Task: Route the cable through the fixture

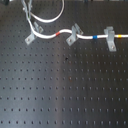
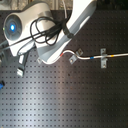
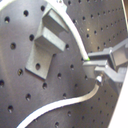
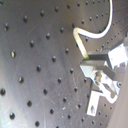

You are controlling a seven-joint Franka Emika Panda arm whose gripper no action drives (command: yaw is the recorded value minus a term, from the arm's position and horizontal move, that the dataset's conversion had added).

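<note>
Gripping the cable (image 3: pixel 75 47) beside the fixture (image 3: pixel 45 42), the hand (image 3: pixel 97 67) is closed; arm hides them in the second exterior view.

Perforated board (image 1: pixel 65 95): in the first exterior view, its near and middle expanse lies open. Obstacles stand in a row along the far edge: three grey clips (image 1: pixel 74 34), cable (image 1: pixel 50 35) strung through two of them. In the second exterior view, arm (image 2: pixel 45 30) covers the far-left corner.

no readable text, labels, brands, numbers or signs anywhere
</note>
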